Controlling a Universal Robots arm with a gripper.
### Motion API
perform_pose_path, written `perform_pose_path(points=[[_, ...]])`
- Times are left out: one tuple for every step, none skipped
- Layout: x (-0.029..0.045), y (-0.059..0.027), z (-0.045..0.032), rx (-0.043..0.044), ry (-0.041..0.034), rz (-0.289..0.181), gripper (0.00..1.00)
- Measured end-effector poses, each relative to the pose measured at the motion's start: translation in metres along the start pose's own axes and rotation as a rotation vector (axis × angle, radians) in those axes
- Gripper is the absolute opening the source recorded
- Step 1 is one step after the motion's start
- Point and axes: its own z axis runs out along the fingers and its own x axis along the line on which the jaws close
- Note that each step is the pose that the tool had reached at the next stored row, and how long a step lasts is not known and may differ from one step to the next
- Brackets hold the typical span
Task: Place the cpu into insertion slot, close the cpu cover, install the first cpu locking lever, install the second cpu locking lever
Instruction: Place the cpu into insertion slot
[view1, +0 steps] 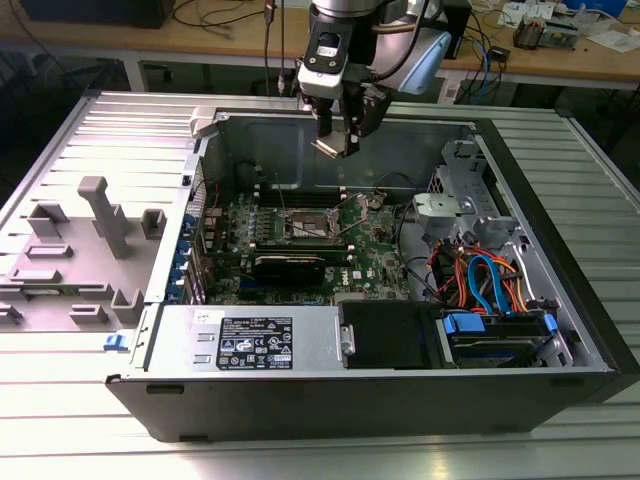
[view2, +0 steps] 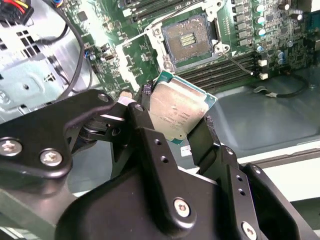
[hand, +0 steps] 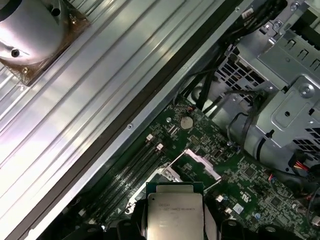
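My gripper (view1: 335, 138) hangs above the open computer case, shut on the cpu (view1: 332, 147), a flat square chip with a dull silver top. Both wrist views show the cpu (view2: 177, 111) (hand: 174, 212) clamped by its edges between the black fingers (view2: 145, 125). The insertion slot (view2: 186, 39) lies open and bare on the green board, below and apart from the chip; in the exterior view the insertion slot (view1: 312, 225) sits mid-board. A silver frame, apparently the cpu cover (hand: 202, 164), stands raised beside the socket. A thin wire lever (view2: 235, 59) juts out from the socket's side.
Black memory slots (view2: 220, 72) run alongside the socket. A metal drive cage (view1: 455, 205) and red, orange and blue cables (view1: 490, 280) fill the exterior view's right of the case. A power supply box (view1: 250, 340) lines the near wall. A grey plastic shroud (view1: 85, 250) lies outside.
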Motion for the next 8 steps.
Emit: perform_pose_path(points=[[0.0000,0.0000,0.0002,0.0002,-0.0009,0.013,0.55],[0.0000,0.0000,0.0004,0.0002,-0.0014,0.022,0.55],[0.0000,0.0000,0.0010,0.0006,-0.0032,0.051,0.55],[0.0000,-0.0001,0.0012,0.0007,-0.0039,0.063,0.55],[0.0000,-0.0001,0.0015,0.0008,-0.0046,0.075,0.55],[0.0000,-0.0001,0.0018,0.0010,-0.0054,0.088,0.55],[0.0000,-0.0001,0.0019,0.0012,-0.0060,0.098,0.55],[0.0000,-0.0001,0.0021,0.0012,-0.0067,0.109,0.55]])
